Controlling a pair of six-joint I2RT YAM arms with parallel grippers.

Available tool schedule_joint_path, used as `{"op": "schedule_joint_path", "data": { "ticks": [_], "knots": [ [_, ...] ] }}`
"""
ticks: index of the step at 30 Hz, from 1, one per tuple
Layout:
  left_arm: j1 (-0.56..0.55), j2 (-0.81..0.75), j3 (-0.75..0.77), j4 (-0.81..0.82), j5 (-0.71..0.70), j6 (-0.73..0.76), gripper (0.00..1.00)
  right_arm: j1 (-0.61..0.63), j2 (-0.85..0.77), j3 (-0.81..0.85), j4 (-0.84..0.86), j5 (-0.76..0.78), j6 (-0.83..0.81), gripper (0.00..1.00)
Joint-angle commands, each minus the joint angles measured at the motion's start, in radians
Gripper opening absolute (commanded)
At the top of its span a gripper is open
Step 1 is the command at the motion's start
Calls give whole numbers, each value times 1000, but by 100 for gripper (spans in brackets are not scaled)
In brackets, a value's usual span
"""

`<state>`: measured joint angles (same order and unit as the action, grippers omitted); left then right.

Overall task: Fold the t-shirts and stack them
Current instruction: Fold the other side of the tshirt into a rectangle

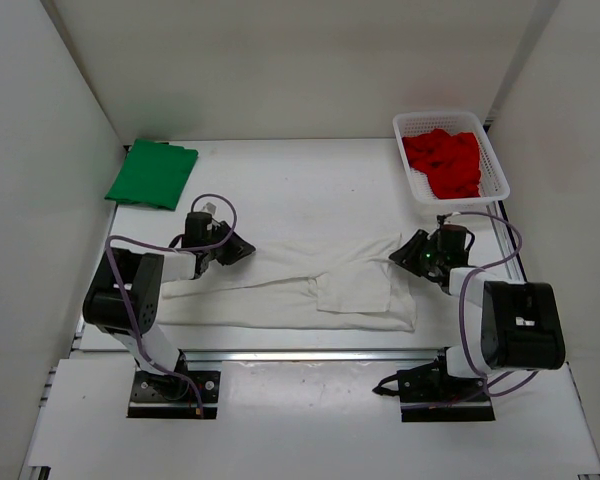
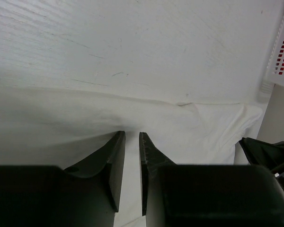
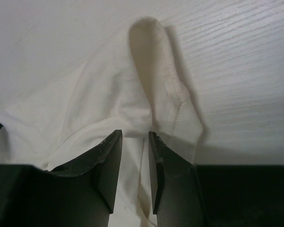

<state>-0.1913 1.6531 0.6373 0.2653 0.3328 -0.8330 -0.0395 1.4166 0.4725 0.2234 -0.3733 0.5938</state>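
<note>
The green t-shirt (image 1: 152,173) lies folded at the far left. The left gripper (image 2: 131,135), slightly open, holds nothing at the left end of the spread white t-shirt (image 1: 300,290). The right gripper (image 3: 134,134) stands likewise over its right end. The red t-shirt (image 1: 442,162) fills the basket (image 1: 440,117).

Open table (image 1: 300,175) far centre, basket (image 1: 436,116) blocks far right, green shirt (image 1: 152,173) far left, walls (image 1: 40,150) seemingly close
</note>
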Motion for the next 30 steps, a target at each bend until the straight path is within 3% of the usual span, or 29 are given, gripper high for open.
{"op": "schedule_joint_path", "data": {
  "ticks": [1,9,14,21,25,30],
  "knots": [
    [6,-3,2,66,32,-12,28,10,2,17,7,54,-26,27],
    [6,27,-2,83,28,-17,24,7,82,81,43,10,-25,23],
    [36,31,-11,81,14,-15,22,-22,120,89,53,-10,-17,0],
    [122,80,-64,164,68,-98,22,-79,108,43,34,10,-3,0],
    [119,44,-64,166,69,-109,24,-68,47,46,25,19,12,9],
    [75,-85,-62,166,74,-135,31,-13,-63,87,-58,72,11,35]
  ]
}}
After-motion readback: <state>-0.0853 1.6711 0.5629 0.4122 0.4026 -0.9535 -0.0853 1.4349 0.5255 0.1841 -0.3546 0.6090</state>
